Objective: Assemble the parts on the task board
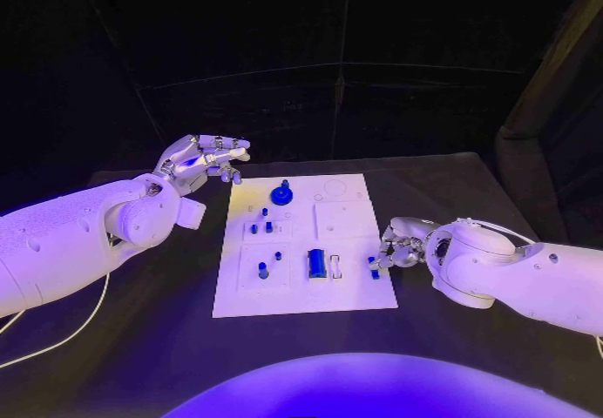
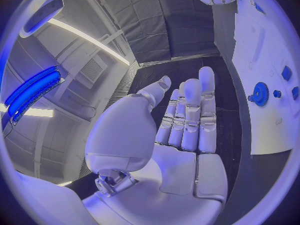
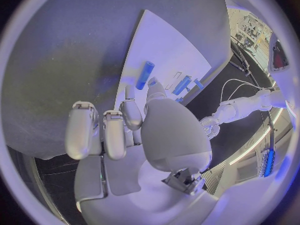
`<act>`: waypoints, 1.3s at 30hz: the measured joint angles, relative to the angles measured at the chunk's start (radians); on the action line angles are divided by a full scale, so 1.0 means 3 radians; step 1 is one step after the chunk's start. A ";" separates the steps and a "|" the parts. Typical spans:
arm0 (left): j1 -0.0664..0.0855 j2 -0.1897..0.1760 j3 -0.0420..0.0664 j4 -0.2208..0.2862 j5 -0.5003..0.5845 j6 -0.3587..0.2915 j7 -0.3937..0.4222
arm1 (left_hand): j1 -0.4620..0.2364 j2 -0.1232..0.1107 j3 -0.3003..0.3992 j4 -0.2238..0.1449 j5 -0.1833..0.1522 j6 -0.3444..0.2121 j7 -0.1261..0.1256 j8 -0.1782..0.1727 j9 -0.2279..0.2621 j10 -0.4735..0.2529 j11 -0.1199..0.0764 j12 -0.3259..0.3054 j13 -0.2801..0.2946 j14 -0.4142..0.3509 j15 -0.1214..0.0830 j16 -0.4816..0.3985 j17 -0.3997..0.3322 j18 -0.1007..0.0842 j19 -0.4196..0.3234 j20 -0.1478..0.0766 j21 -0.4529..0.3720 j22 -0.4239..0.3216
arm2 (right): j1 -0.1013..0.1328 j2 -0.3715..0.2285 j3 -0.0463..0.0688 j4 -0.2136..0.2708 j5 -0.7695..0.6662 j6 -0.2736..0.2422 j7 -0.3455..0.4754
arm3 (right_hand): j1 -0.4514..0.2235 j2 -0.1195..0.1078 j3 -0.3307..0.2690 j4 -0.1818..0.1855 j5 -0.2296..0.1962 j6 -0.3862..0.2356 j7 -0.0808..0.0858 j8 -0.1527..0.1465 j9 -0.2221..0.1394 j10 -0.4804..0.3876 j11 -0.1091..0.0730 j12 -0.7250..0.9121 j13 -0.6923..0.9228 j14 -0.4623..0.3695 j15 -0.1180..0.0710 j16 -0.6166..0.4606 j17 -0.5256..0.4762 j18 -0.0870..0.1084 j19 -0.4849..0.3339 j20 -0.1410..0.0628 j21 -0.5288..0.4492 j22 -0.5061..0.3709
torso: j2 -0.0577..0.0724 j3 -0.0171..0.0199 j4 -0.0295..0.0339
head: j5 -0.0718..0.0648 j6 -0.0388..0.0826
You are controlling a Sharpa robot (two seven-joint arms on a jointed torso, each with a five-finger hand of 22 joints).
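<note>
The left hand (image 1: 201, 162) hovers off the far left corner of the task board (image 1: 306, 296), fingers (image 2: 190, 116) straight, apart and holding nothing. A blue gear (image 1: 281, 195) stands on the board just beyond its fingertips. The right hand (image 1: 400, 246) sits at the board's right edge with a blue peg (image 3: 145, 75) at its fingertips; it seems pinched between thumb and a finger, though the contact is hard to see. A blue block (image 1: 315, 262) lies well away from those fingers, toward the board's middle.
</note>
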 measured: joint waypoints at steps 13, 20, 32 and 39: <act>0.0000 -0.0002 -0.0002 -0.0006 0.0000 0.0002 0.0000 | 0.0000 0.0000 0.0000 0.0000 0.0000 0.0000 0.0000 0.0000 0.0000 0.0000 0.0000 0.0000 0.0000 0.0000 0.0000 0.0000 0.0000 0.0000 0.0000 0.0000 0.0000 0.0000 | -0.0003 0.0027 0.0001 0.0004 -0.0157 0.0089 -0.0101 | 0.0000 0.0000 -0.0021 0.0003 -0.0013 0.0023 -0.0001 0.0013 0.0014 0.0000 0.0000 0.0000 0.0000 0.0000 0.0000 0.0000 0.0002 0.0000 0.0000 0.0000 0.0000 0.0004 | 0.0000 0.0000 0.0000 | -0.0004 0.0000; -0.0002 -0.0002 -0.0003 -0.0007 0.0000 0.0005 -0.0001 | 0.0000 0.0000 0.0000 0.0000 0.0000 0.0000 0.0000 0.0000 0.0000 0.0000 0.0000 0.0000 0.0000 0.0000 0.0000 0.0000 0.0000 0.0000 0.0000 0.0000 0.0000 0.0000 | -0.0020 0.0106 0.0002 -0.0006 -0.0189 0.0099 -0.0105 | 0.0000 0.0000 -0.0030 -0.0006 -0.0013 0.0023 -0.0001 0.0016 0.0031 0.0000 0.0000 0.0000 0.0001 0.0000 0.0000 0.0000 0.0002 0.0000 0.0000 0.0000 0.0000 0.0005 | 0.0000 -0.0001 0.0000 | -0.0006 0.0000; -0.0002 -0.0004 -0.0004 -0.0008 0.0000 0.0014 -0.0003 | 0.0000 0.0000 0.0000 0.0000 0.0000 0.0000 0.0000 0.0000 0.0000 0.0000 0.0000 0.0000 0.0000 0.0000 0.0000 0.0000 0.0000 0.0000 0.0000 0.0000 0.0000 0.0000 | -0.0032 0.0235 0.0005 -0.0051 -0.0229 0.0099 -0.0097 | 0.0186 0.0017 -0.0026 -0.0115 0.0030 0.0025 -0.0001 0.0032 0.0075 -0.0007 -0.0007 -0.0022 0.0001 0.0000 0.0000 0.0000 0.0002 0.0000 0.0000 0.0000 0.0000 0.0005 | 0.0000 -0.0003 0.0005 | 0.0003 0.0000; -0.0002 -0.0006 -0.0004 -0.0006 0.0000 0.0019 -0.0006 | 0.0000 0.0000 0.0000 0.0000 0.0000 0.0000 0.0000 0.0000 0.0000 0.0000 0.0000 0.0000 0.0000 0.0000 0.0000 0.0000 0.0000 0.0000 0.0000 0.0000 0.0000 0.0000 | -0.0035 0.0304 0.0011 -0.0087 -0.0318 0.0122 -0.0086 | 0.0471 0.0042 0.0077 -0.0316 -0.0061 0.0015 0.0016 -0.0016 0.0094 -0.0030 -0.0017 -0.0067 -0.0017 0.0000 0.0000 -0.0016 0.0001 0.0000 0.0000 0.0000 0.0000 0.0005 | 0.0000 -0.0003 0.0005 | 0.0012 0.0000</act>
